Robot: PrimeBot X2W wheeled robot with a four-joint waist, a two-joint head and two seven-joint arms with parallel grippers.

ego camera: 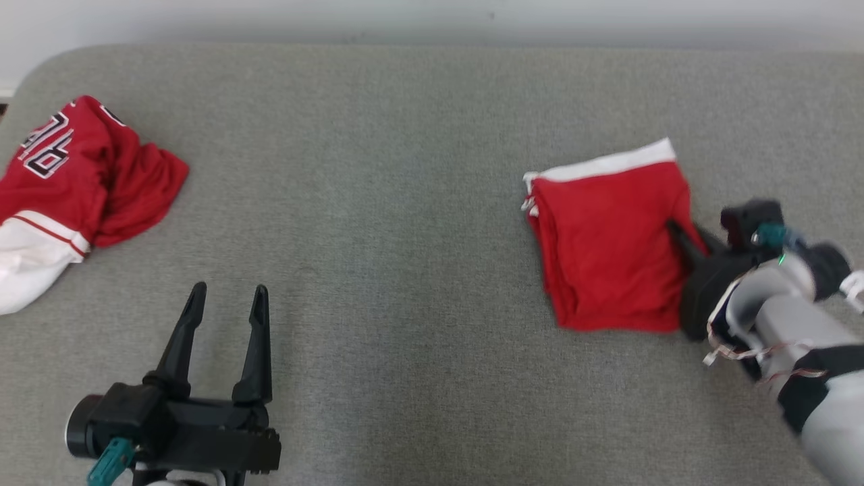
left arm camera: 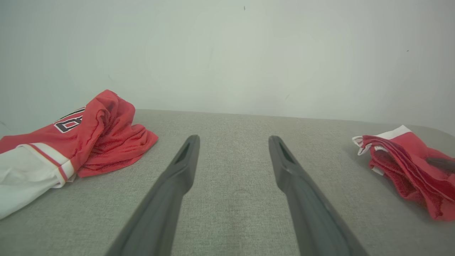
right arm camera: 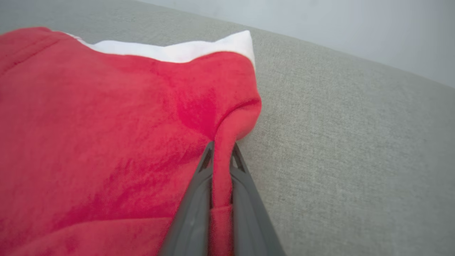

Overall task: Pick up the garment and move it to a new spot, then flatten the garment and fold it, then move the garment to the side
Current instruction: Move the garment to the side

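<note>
Clamped right hand (right arm camera: 222, 149) on only a thin ridge at garment's (ego camera: 607, 250) right edge; lay folded at bench's (ego camera: 418, 270) right side. Held left hand (ego camera: 230, 289) apart, empty. Likely risked peeling the top layer alone on pulling, undoing the fold.

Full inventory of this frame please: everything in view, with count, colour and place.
folded garment: one, red with a white band along its far edge, right side of the surface
jersey: one, red and white with black-and-white numerals, crumpled at the far left edge
padded surface: one, grey fabric, under both pieces of clothing
wall: one, pale, behind the surface
left gripper: one, black, open, over bare surface at lower left, touching nothing
right gripper: one, black, shut on a pinched fold at the folded garment's right edge
right forearm: one, pale grey with loose wires, lower right
</note>
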